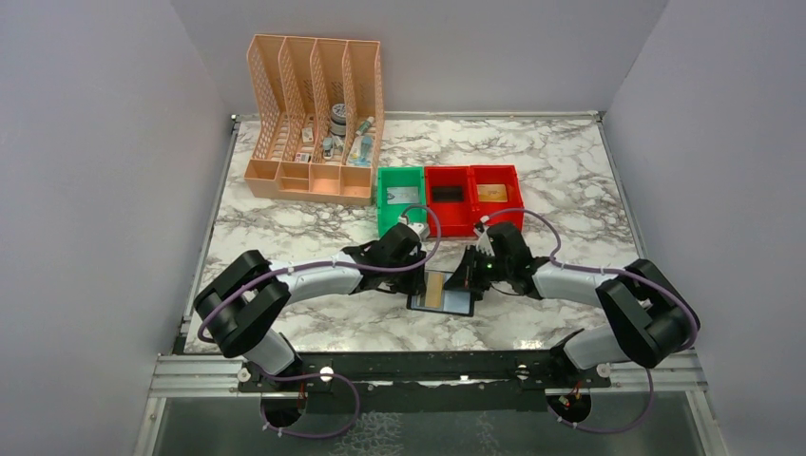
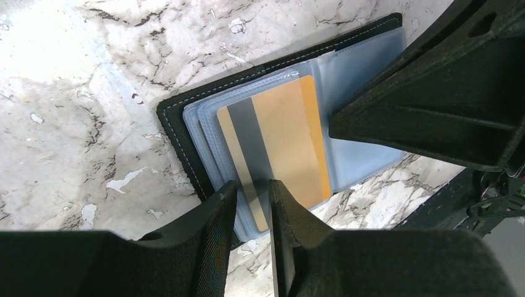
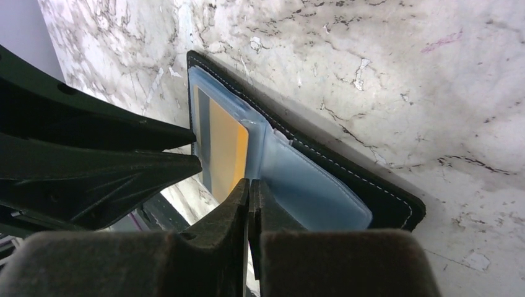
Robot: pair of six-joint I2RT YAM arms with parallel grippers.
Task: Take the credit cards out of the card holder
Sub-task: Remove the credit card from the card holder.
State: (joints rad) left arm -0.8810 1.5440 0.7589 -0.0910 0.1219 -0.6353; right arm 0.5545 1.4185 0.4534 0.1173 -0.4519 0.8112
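The black card holder (image 1: 461, 306) lies open on the marble table, midway between my two grippers. A tan credit card (image 2: 278, 142) with a grey stripe sits in its grey-blue plastic sleeves (image 2: 204, 133). My left gripper (image 2: 252, 198) stands over the card's near end, its jaws a narrow gap apart with the card and sleeve edge showing between them. My right gripper (image 3: 249, 192) is shut, with its tips at the holder's near edge by the fold, between the card (image 3: 226, 148) and the bare blue panel (image 3: 316, 192). Whether the tips pinch a sleeve is hidden.
A peach lattice organizer (image 1: 314, 119) stands at the back left. To the right of it is a row of a green bin (image 1: 400, 195) and two red bins (image 1: 450, 195). The rightmost bin (image 1: 495, 190) holds something tan. Both arms crowd the holder.
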